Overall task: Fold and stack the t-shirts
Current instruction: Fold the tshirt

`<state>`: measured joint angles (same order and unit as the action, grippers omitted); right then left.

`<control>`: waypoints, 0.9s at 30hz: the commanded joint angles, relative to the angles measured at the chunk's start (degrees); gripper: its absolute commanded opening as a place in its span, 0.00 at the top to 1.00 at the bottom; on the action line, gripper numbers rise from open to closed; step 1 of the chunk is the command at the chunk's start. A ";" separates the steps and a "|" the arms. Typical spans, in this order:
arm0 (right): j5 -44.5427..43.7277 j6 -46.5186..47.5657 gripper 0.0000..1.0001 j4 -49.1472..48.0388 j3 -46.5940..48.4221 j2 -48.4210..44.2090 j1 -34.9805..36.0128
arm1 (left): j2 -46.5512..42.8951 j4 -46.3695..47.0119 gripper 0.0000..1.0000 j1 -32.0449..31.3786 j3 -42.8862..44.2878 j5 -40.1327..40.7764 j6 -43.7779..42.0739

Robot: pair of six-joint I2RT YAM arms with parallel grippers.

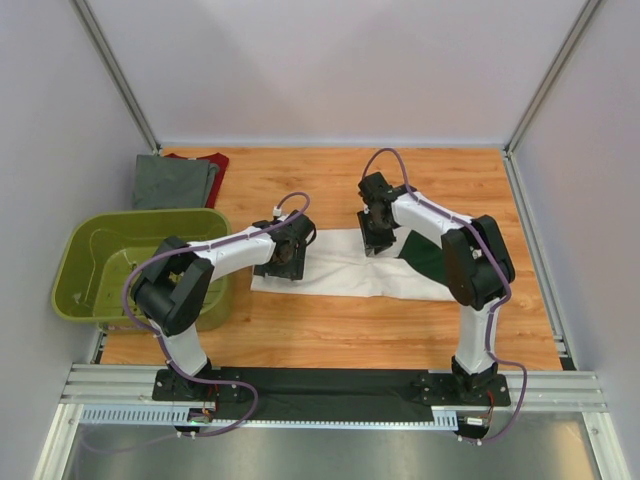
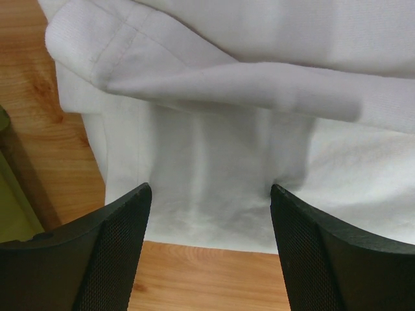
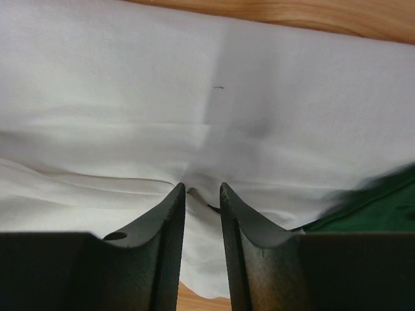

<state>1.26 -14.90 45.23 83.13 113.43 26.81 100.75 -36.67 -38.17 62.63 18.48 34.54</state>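
Cloth fills both wrist views: it is the white soft t-shirt with dark green collar and shoulder part (image 1: 340, 272), which lies folded as a long flat strip in the centre of the top frame, on the wooden bench (image 1: 330, 335). Its green part is at the right end of the strip.

The left end effector (image 1: 283, 258) is over the left end of this t-shirt. In its wrist view the two fingers (image 2: 117, 246) stand wide apart above the white cloth, and a thick fold crosses the upper half of the frame.

The right end effector (image 1: 372, 238) is at the middle of the strip, near its upper edge. Its fingers are almost together, with only a narrow gap, and a small pucker of white cloth sits at their tips — I cannot tell if this cloth is clamped.

In the upper left of the top frame the plain grey folded t-shirt (image 1: 172, 182) lies on the dark red t-shirt (image 1: 215, 160), just above the olive-green plastic basket (image 1: 140, 216).
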 commanded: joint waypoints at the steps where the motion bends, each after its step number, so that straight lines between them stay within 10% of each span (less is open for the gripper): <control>1: -0.38 0.75 0.70 0.38 1.95 0.66 -0.53 | 1.29 -4.29 0.19 0.20 -1.19 3.23 0.52; 16: 2.71 -1.54 0.67 -1.99 -1.65 -0.05 -1.32 | 1.73 -6.67 0.19 0.20 -3.22 2.79 3.60; 22: 0.07 -2.15 0.99 -2.08 -1.66 0.92 -1.23 | 1.82 -6.75 0.19 0.20 -3.13 2.79 3.69; 27: -0.90 -2.24 1.00 -0.77 0.62 -0.04 -1.23 | 2.26 -7.10 0.20 0.20 -2.87 2.88 3.95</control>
<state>2.39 -16.49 44.53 80.97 113.60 25.78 100.62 -37.93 -38.17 62.30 19.59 38.74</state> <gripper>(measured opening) 0.006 0.807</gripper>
